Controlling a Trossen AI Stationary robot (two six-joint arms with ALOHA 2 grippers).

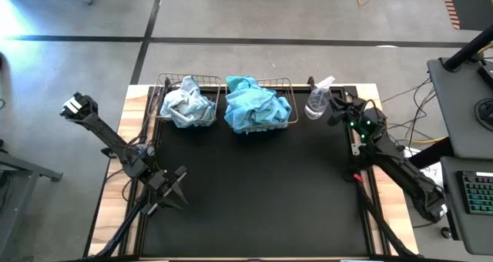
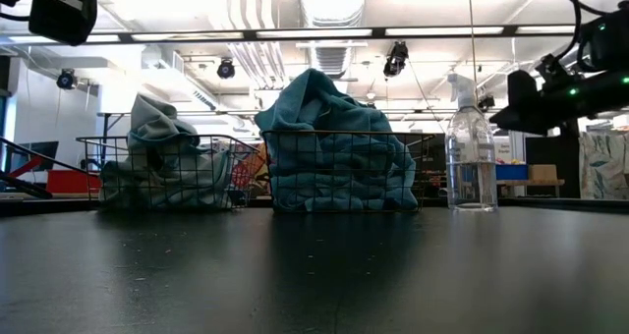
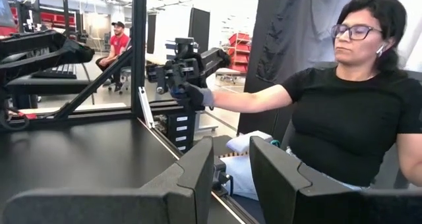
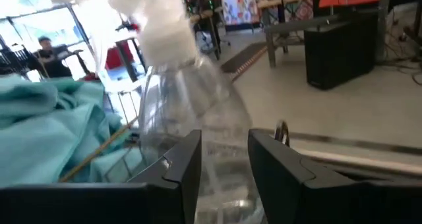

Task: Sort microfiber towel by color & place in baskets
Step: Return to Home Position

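Nearest the front edge, the left gripper (image 1: 173, 189) hangs over the black table (image 1: 262, 193). It is well apart from the spray bottle (image 1: 318, 100), on the left arm's side of it. Its jaws are released, with nothing between them. Farther back, the right gripper (image 1: 337, 109) sits just beside the spray bottle, jaws parted toward it and gripping nothing. At the back, in line with the spray bottle, stand 2 wire baskets. The right basket (image 1: 286, 85), just beside the bottle, is heaped with turquoise towels (image 1: 254, 104). The left basket (image 1: 163, 100), beyond it, holds pale towels (image 1: 189, 104).
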